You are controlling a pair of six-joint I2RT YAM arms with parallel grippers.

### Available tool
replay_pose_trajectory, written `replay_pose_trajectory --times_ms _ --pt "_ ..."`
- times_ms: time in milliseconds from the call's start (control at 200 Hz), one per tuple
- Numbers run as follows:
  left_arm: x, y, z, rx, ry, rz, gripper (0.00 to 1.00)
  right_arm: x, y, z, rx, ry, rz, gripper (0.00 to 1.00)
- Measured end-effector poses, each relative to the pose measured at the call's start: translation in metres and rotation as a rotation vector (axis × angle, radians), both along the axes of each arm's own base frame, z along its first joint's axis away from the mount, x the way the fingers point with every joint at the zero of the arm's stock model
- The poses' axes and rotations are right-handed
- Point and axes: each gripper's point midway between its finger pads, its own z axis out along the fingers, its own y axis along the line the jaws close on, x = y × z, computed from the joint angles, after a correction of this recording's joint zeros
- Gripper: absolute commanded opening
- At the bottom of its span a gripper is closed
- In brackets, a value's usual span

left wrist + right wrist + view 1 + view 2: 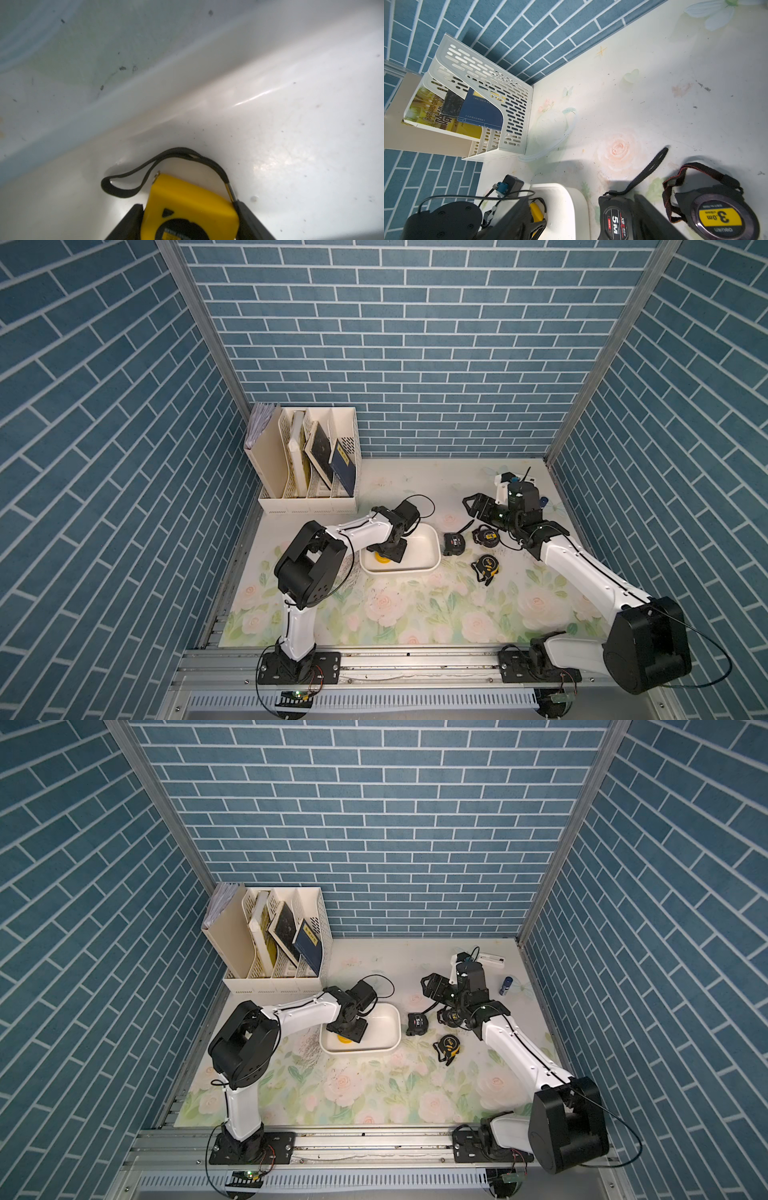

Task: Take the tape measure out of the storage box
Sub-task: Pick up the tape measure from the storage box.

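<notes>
One yellow plastic tape measure [182, 199] sits on the floor of the shallow white plastic storage box [432, 549]; my left gripper [189, 207] clamps its sides. My right gripper [468, 508] hangs open, empty.

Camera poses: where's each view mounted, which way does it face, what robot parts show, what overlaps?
Top views: high over the front rail, looking down at the table; both arms whole, left gripper in the storage box, right gripper open.
Left wrist: inside the storage box, facing its wall; own fingers grip the yellow tape measure.
Right wrist: above the table, facing the file organizer; both own fingers, plus the left arm.
Shared: storage box and yellow tape measure, in every view.
</notes>
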Motion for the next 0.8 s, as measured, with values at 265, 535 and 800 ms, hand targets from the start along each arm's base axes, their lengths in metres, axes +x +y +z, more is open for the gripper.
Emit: replay_pose_trajectory --times_ms 265,535,800 --pt "0.025 -0.024 0.038 -0.073 -0.063 0.011 0.20 -0.002 0.000 -0.006 0.000 0.006 0.002 0.79" --pt "0.062 -0.065 0.130 -0.295 -0.201 0.047 0.14 -0.010 0.005 -0.011 0.028 -0.004 0.043 0.78" --pt "0.072 -0.083 0.205 -0.666 -0.205 0.144 0.13 -0.040 0.037 0.006 0.049 -0.103 0.208 0.77"
